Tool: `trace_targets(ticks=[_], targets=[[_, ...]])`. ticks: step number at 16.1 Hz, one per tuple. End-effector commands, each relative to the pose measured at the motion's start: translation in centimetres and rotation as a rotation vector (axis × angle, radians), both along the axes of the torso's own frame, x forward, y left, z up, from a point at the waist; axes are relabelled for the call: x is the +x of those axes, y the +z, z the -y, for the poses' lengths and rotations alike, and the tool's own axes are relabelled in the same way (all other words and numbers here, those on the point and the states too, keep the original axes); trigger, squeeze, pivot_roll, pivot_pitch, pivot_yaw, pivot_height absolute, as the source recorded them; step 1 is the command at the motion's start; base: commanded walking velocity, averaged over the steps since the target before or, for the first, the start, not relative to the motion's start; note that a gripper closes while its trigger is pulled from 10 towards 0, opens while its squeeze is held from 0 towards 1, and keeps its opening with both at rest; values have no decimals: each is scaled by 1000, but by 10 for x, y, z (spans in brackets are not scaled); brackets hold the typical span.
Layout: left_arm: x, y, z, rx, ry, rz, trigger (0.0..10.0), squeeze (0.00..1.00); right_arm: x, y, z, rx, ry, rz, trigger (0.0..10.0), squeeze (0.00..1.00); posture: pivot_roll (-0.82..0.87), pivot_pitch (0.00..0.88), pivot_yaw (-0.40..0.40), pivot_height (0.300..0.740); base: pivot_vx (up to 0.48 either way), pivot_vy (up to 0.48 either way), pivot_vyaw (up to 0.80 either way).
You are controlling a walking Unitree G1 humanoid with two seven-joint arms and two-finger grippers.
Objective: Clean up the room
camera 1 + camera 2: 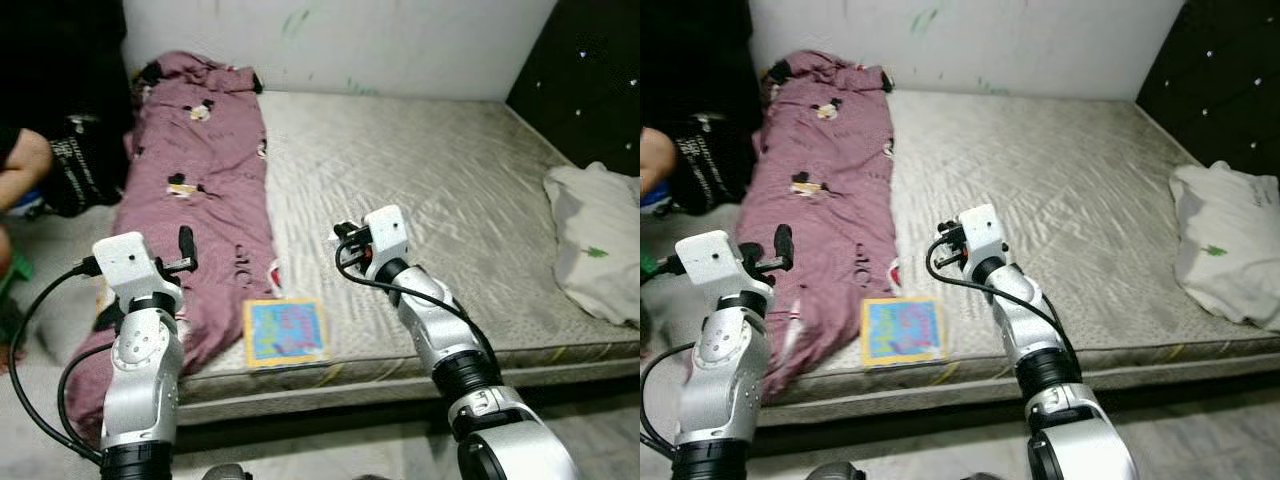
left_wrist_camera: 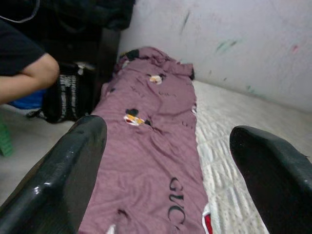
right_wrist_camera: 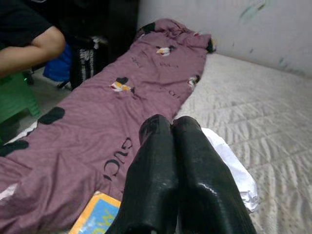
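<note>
- Before me lies a bare grey quilted mattress [image 1: 420,190], set against a scuffed white wall [image 1: 340,40] at twelve o'clock.
- A long mauve blanket printed with cartoon mice and black lettering [image 1: 195,190] runs along the mattress from eleven o'clock down to about eight o'clock, its lower end spilling over the near edge.
- A flat square picture book with a bright blue and yellow cover [image 1: 286,332] lies at six o'clock on the near edge of the mattress, touching the blanket's hem.
- A crumpled white cloth with a small green mark [image 1: 600,245] sits at three o'clock, well apart from the book.
- A small white crumpled wrapper [image 3: 229,165] is held in my right gripper above the mattress, behind my right fingers in the right wrist view.
- My left gripper [image 2: 168,161] is raised over the lower part of the blanket at about eight o'clock; its two black fingers [image 2: 68,165] are spread wide with nothing between them.
- My right gripper [image 3: 173,146] hovers above the mattress near the centre, just beyond the book; its fingers are pressed together, holding the small white wrapper.
- A person's bare knee [image 2: 24,83] and a black bag with white lettering [image 1: 85,165] are at nine to ten o'clock, beside the bed.
</note>
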State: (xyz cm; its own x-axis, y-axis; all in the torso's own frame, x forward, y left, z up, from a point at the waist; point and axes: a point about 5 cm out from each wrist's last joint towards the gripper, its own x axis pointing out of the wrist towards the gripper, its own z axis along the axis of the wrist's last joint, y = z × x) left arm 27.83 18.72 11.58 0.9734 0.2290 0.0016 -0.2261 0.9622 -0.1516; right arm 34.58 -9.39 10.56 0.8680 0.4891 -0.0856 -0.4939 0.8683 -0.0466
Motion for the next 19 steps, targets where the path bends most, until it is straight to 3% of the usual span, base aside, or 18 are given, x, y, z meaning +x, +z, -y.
trace_targets(ticks=[1, 6, 9, 18, 19], targets=[[1, -2, 8, -3, -19, -15, 10000, 0, 1, -1, 13, -16, -26, -2, 10000, 0, 65, 0, -84, 740, 0, 476, 0], [1, -3, 8, 10, -22, -18, 10000, 0, 0, -2, 12, -13, -29, 0, 10000, 0, 67, 0, -82, 740, 0, 478, 0], [1, 2, 8, 49, -4, 12, 10000, 0, -1, -2, 11, -26, -10, 16, 10000, 0, 70, 0, -82, 740, 0, 111, 0], [-3, 1, 1, 92, -6, 8, 10000, 0, -2, 3, 4, -40, 29, 55, 10000, 0, 74, 0, -85, 740, 0, 0, 774], [-4, 3, 1, 128, -23, 8, 10000, 0, -3, 3, 2, -37, 37, 57, 10000, 0, 76, 0, -86, 740, 0, 0, 800]])
